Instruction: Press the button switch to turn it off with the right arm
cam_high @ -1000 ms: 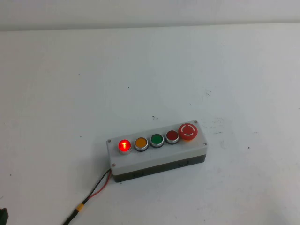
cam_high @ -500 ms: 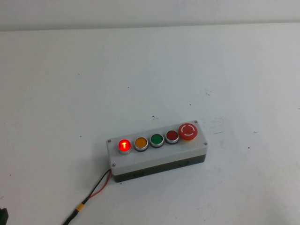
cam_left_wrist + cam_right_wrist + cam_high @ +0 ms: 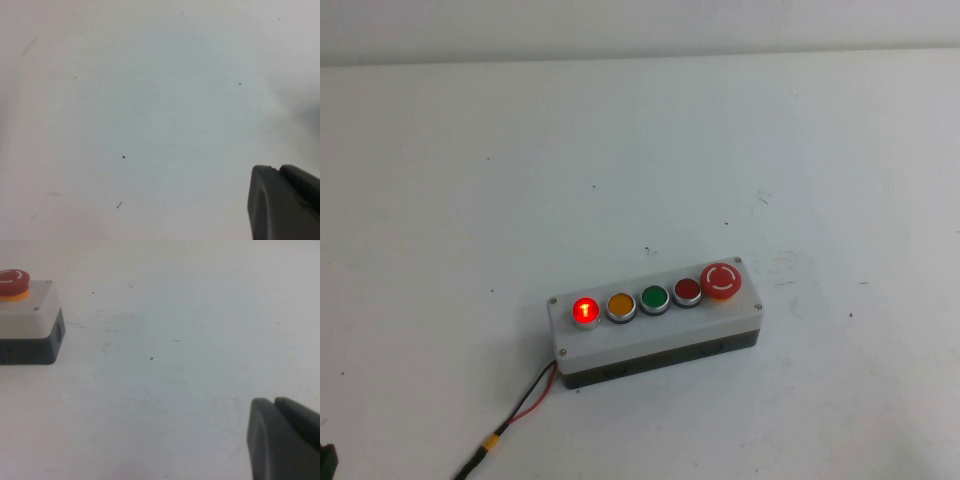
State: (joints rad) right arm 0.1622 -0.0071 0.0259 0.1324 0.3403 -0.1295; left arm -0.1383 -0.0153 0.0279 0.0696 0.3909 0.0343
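Note:
The button switch (image 3: 585,310) is a small round bright-red button, lit, at the left end of the row on the grey box (image 3: 655,340), next to an orange button (image 3: 621,306). The right gripper (image 3: 274,402) shows only in the right wrist view, its two fingers pressed together and empty over bare table, well away from the box (image 3: 30,322). That view shows only the box's end with the big red mushroom button (image 3: 12,281); the button switch is out of view there. The left gripper (image 3: 277,170) is shut and empty over bare table.
The row also holds a green button (image 3: 654,299), a darker red button (image 3: 687,291) and the mushroom button (image 3: 722,281). Red and black wires (image 3: 525,405) run from the box's left end toward the front-left. The white table (image 3: 640,150) lies all around.

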